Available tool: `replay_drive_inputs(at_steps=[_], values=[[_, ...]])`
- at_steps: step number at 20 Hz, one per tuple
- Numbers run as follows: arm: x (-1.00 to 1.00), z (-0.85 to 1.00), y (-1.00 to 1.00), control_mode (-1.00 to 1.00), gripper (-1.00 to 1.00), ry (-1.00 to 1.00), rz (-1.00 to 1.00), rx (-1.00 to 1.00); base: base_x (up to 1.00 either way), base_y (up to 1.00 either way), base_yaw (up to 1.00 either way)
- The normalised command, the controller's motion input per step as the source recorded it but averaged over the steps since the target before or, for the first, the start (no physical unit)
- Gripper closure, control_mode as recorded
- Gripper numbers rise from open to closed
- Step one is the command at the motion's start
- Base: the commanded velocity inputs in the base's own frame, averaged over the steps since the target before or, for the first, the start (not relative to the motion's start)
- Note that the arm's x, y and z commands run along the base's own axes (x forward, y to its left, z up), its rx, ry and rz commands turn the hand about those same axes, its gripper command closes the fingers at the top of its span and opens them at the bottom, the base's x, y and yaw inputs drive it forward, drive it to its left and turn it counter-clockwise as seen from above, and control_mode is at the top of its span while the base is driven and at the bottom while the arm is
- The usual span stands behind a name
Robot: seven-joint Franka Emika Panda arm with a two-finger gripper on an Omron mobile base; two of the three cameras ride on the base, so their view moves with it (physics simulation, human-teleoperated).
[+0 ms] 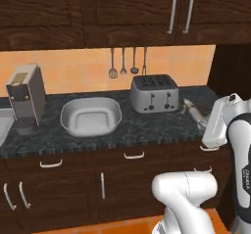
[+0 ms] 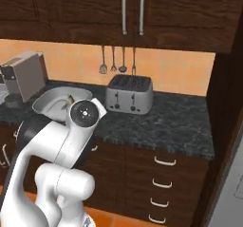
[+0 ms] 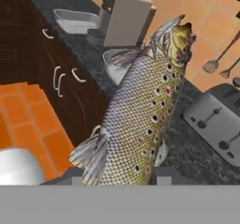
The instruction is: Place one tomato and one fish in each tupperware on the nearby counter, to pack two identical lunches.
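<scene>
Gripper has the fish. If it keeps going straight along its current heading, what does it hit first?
Likely the whiter dish: in the hand view the fish held in the gripper points up over its rim, with the coffee machine behind. Depth is unclear, so it could pass above.

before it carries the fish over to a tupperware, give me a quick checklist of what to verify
1. Fish in the gripper: ok; in the hand view it rises from between the finger tips and sits clear of the counter.
2. Grip security: cannot tell; the fish hides the contact.
3. Round white tupperware ready to receive: ok; upright, open, nothing inside in the left base view.
4. Grey tray tupperware: cannot tell; far off, contents unclear.
5. Path past the toaster: ok; it stands off to the right, not between the arm and the round dish.
6. Second fish: none in view; the only fish seen is the one in the gripper.
</scene>
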Motion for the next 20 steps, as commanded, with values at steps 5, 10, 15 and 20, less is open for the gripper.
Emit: replay_drive_inputs(at_steps=[5, 10, 15, 20], values=[[0.0, 0.0, 0.0, 1.0, 1.0, 0.0, 0.0, 0.0, 0.84, 1.0, -0.08], [0.0, 0.0, 0.0, 1.0, 1.0, 0.0, 0.0, 0.0, 0.76, 1.0, -0.11], [0.08, -0.13, 0.16, -1.0, 1.0, 0.03, -0.01, -0.06, 0.51, 0.8, -0.08], [0.35, -0.48, -0.1, -1.0, 1.0, 0.24, 0.01, -0.22, 0.0, 0.0, 0.0]])
